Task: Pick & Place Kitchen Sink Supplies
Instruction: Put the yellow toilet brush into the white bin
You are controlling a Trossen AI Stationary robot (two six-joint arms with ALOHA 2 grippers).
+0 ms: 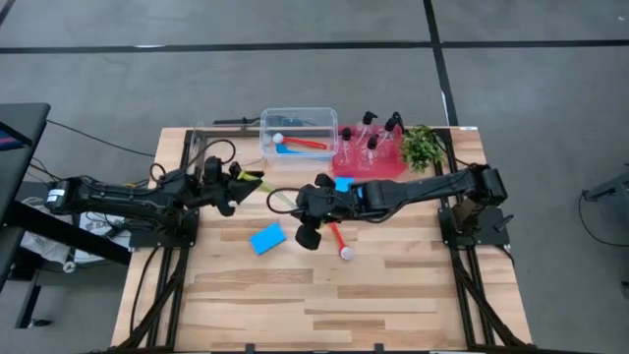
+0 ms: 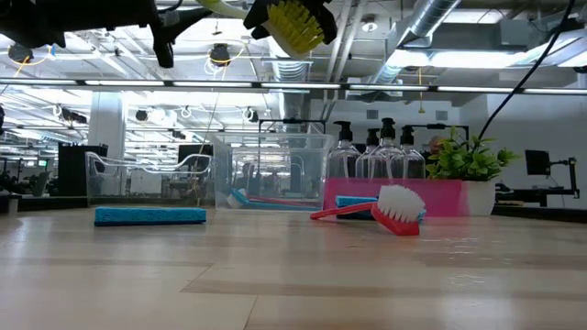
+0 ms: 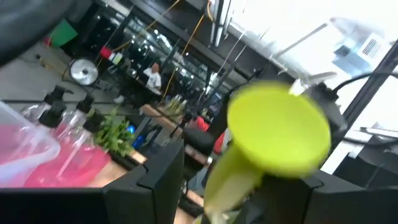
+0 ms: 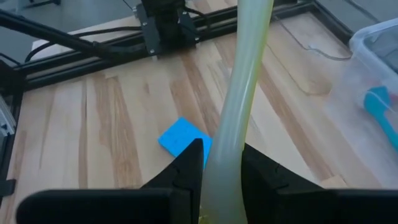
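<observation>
The yellow-green brush (image 1: pixel 257 180) hangs in the air between my two arms. Its bristle head (image 2: pixel 293 26) is at my right gripper (image 1: pixel 303 206), which is shut on it. Its handle (image 4: pixel 244 81) runs toward the table's left. The handle's free end (image 3: pixel 227 186) lies between the fingers of my open left gripper (image 1: pixel 239 183); I see no touch there. A blue sponge (image 1: pixel 267 238) and a red brush (image 1: pixel 338 240) lie flat on the table. Clear pump bottles (image 1: pixel 371 138) stand on the red tray (image 1: pixel 344 162). My right gripper pinches the brush's handle close to the head (image 4: pixel 219 177) between its two fingers (image 4: pixel 193 163). The fingers come from the table's right, slanting a little downward, and the handle runs on past them. The brush is lifted clear of the table, and its bristles (image 2: pixel 295 32) face downward.
A clear tub (image 1: pixel 324 116) at the far middle holds a red brush (image 1: pixel 307 145) and a blue one (image 1: pixel 285 149). A second blue sponge (image 1: pixel 343 183) lies by the tray. A leafy plant (image 1: pixel 423 147) stands at the far right. Bare wood (image 1: pixel 344 305) fills the near half.
</observation>
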